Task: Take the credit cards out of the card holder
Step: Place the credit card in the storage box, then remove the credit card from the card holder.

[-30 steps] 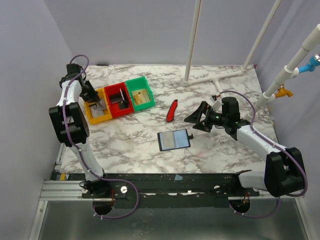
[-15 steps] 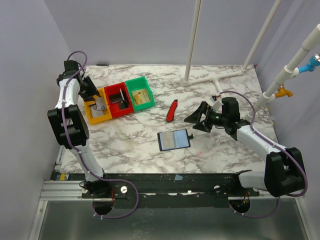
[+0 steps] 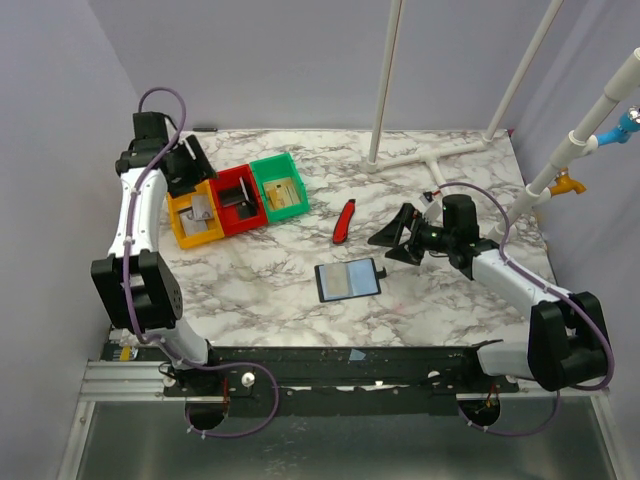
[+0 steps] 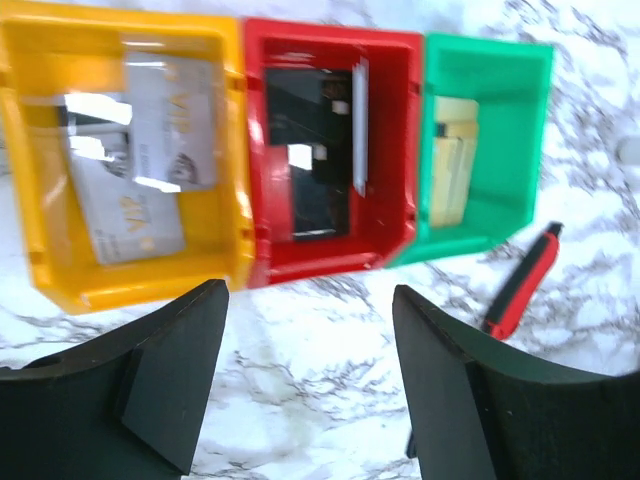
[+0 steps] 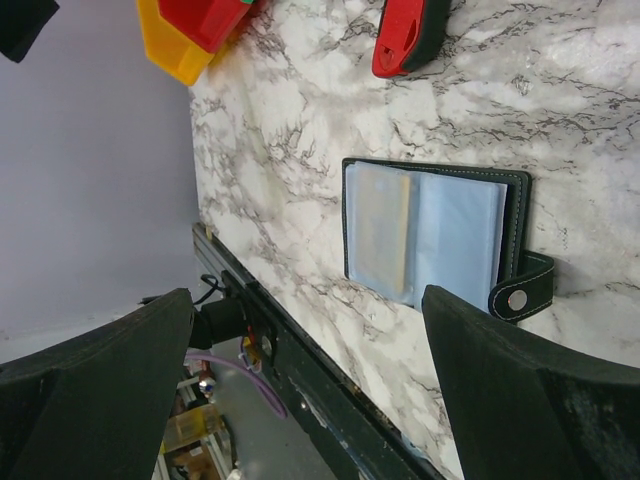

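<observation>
The card holder [image 3: 349, 280] lies open on the marble table, bluish pockets up, and a tan credit card [image 5: 378, 226] shows in its left pocket. Two greyish credit cards [image 4: 150, 150] rest in the orange bin [image 3: 178, 222]. Tan cards [image 4: 452, 160] lie in the green bin [image 3: 297, 180]. My left gripper [image 3: 185, 165] hangs open above the far end of the orange bin, with nothing between its fingers [image 4: 180, 380]. My right gripper [image 3: 381, 247] stands open just right of the card holder [image 5: 440, 240], empty.
The red bin [image 4: 395, 150] between the other two holds dark and white flat items. A red-and-black tool [image 3: 345, 220] lies on the table beyond the card holder. White pipes [image 3: 430, 160] stand at the back right. Purple walls close in the left and back.
My left gripper has opened and pulled up and back from inside the orange bin, where a grey card now lies free. The right arm has not moved.
</observation>
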You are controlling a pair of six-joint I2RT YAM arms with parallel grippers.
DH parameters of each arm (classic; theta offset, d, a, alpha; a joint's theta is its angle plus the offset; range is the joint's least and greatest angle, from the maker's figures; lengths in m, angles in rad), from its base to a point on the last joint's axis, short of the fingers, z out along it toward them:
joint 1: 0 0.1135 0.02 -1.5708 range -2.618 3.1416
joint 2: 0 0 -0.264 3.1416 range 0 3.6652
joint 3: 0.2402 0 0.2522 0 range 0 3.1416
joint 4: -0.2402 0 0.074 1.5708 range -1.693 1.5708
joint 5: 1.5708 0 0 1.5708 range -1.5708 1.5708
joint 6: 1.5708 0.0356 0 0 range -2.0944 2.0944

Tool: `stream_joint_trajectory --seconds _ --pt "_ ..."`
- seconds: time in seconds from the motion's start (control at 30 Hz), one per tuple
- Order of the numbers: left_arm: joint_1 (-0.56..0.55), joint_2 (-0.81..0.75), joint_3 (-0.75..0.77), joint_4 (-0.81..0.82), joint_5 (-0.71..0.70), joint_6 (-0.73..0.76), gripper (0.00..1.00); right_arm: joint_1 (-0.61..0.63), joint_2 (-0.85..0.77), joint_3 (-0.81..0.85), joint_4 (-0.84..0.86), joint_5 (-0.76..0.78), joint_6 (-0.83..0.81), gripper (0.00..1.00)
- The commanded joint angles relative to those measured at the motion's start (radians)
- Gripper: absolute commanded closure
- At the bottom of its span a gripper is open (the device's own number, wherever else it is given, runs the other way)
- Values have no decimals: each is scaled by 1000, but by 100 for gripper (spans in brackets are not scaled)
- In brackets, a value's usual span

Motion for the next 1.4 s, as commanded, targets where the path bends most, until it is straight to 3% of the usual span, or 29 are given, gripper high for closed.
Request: stream_joint_trajectory --seconds 0.0,0.2,0.4,0.73,1.07,1.37 --pt "-108 -134 -123 51 33 -28 30 -3 13 0 22 -10 1 0" --pt "-285 -273 -317 148 85 -73 20 -3 21 -12 26 -5 -3 0" --pt "-477 -331 -502 239 112 -138 20 -2 30 -13 24 2 -8 0" --pt "-682 -295 -696 492 200 -298 21 9 42 -9 8 32 -11 0" --pt "-749 -225 -730 596 222 -338 25 12 43 -3 -38 73 -20 0" --pt "-755 -182 -746 636 243 -337 38 15 48 5 -48 95 -20 0"
